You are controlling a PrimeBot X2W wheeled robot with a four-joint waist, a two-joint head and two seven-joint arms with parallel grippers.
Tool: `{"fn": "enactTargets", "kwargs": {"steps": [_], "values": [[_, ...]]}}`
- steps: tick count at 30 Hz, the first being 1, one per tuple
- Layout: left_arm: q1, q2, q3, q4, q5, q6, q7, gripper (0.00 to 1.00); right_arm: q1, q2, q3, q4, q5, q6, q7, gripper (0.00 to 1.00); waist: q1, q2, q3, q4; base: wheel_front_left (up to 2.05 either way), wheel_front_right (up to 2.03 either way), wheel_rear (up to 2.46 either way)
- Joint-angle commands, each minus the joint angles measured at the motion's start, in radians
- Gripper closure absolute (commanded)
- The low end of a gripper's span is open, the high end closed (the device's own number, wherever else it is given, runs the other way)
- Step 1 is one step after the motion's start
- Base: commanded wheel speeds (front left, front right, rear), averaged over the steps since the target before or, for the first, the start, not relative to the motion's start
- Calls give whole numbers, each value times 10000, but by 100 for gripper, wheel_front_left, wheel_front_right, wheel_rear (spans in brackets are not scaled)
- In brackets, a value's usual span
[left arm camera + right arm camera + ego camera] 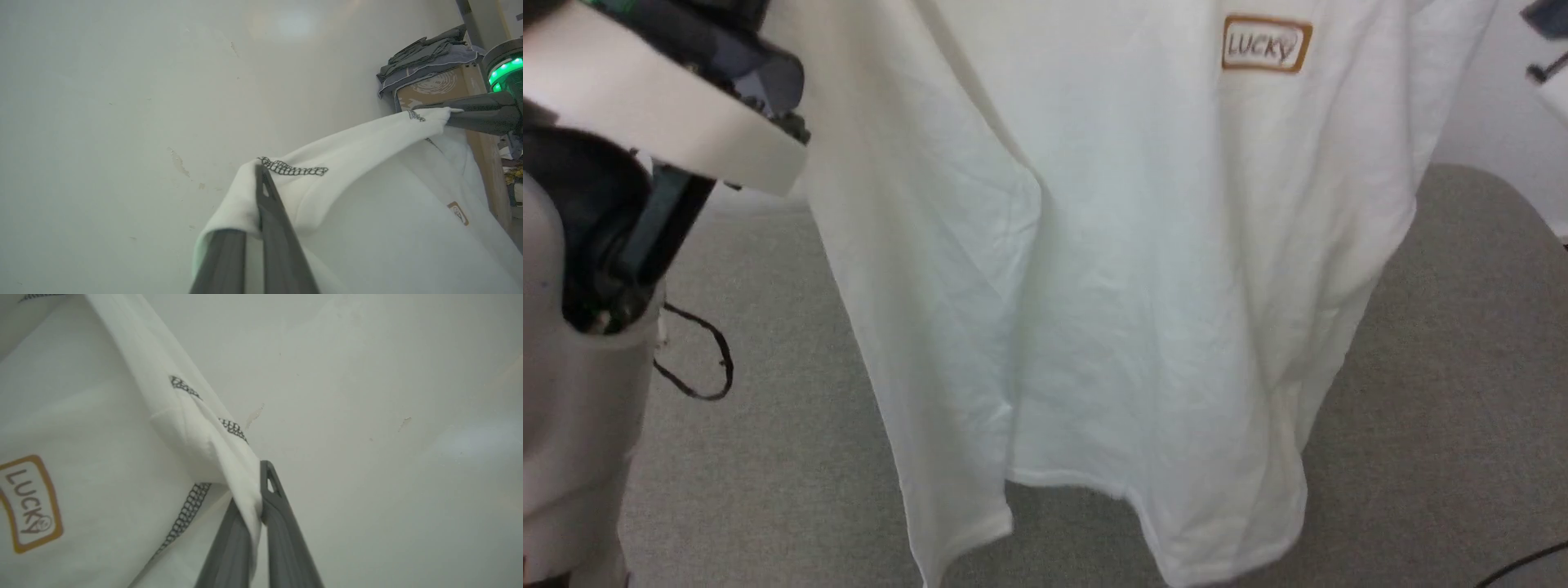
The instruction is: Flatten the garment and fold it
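**Top hangs spread between both pincers above the grey bench**

Closest to you, the grey cloth-like bench [1445, 392] runs under the whole scene. A loop of black cable [698, 359] hangs in front of it at your left. Its far right corner is rounded, and a pale wall rises behind it.

The garment [1111, 269] hangs in the air over the bench, front towards the head camera. A brown-framed "LUCKY" patch [1266, 43] sits high on its right, and the hem is low near the bench. You cannot tell whether the hem touches the surface.

In the left wrist view, a plain white wall [122, 102] stands beyond the cloth. To its right is a cardboard box [445, 87] with folded grey cloths [425, 53] on top.

The left pincer [258, 192] is raised and clamped on a bunched edge of the garment, beside dark zigzag stitching. Its pale forearm [645, 106] crosses the upper left of the head view. The right pincer [257, 498] is clamped on a fold at the opposite top edge, also beside stitching. The cloth sags between the two pincers.
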Motion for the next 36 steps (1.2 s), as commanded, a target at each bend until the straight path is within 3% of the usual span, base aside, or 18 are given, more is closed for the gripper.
{"fn": "enactTargets", "kwargs": {"steps": [1,10,20,28,36], "values": [[-358,204,175,345,-58,-4,49,100,-456,-181,142,457,63,-40,-59,100,-1,-1,805,-18,0,0,0],[-3400,321,-291,2876,275,-333,-416,100,-4206,528,1700,3621,-63,-40,-1012,100,-1,-1,3517,-162,0,0,0],[-7319,-222,-624,6401,1293,-401,-2781,100,-7098,2206,1494,7666,-1570,-40,-2770,100,-1,-1,5462,-281,0,0,0],[-7489,-780,-1055,8594,1204,-429,-4100,100,-6547,3402,1355,9195,-2021,-40,-3560,100,-1,-1,6083,-16,0,0,0],[-4772,-1588,-1615,9744,650,-444,-5270,100,-3895,4104,917,9428,-1891,-40,-3885,100,-1,-1,5371,385,0,0,0]]}}
